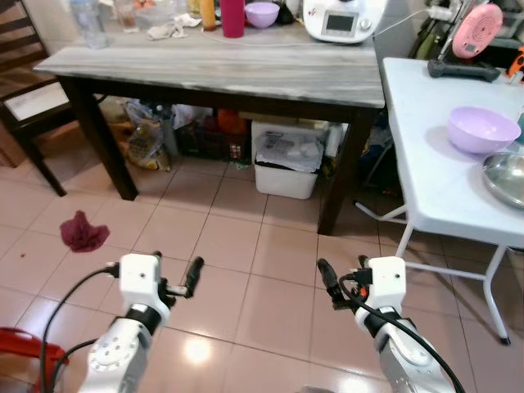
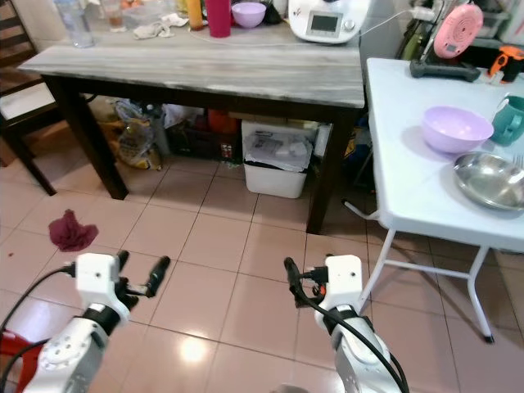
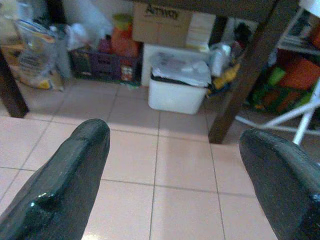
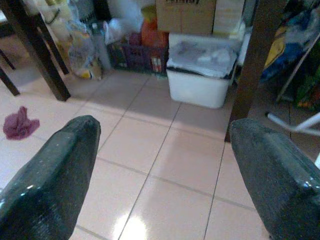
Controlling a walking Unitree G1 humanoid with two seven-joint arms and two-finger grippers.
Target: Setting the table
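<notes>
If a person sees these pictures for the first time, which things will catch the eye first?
Both grippers, left gripper and right gripper, hang open above the tiled floor. A lilac bowl and a steel bowl sit on the white folding table at the robot's right. A crumpled maroon cloth lies on the floor at the left.

A maroon cloth [image 1: 82,232] lies crumpled on the pink tiled floor [image 1: 246,278], well apart from the dark legs of the grey wooden table [image 1: 221,70]. Beneath this table stand a white lidded bin [image 1: 286,164], a cardboard box [image 3: 162,22], a dark purple crate [image 3: 102,65] and a filled plastic bag [image 1: 146,135]. A dark wooden chair [image 1: 29,102] stands just beside the table's end. A red object [image 1: 24,348] lies at the frame's lower corner.
</notes>
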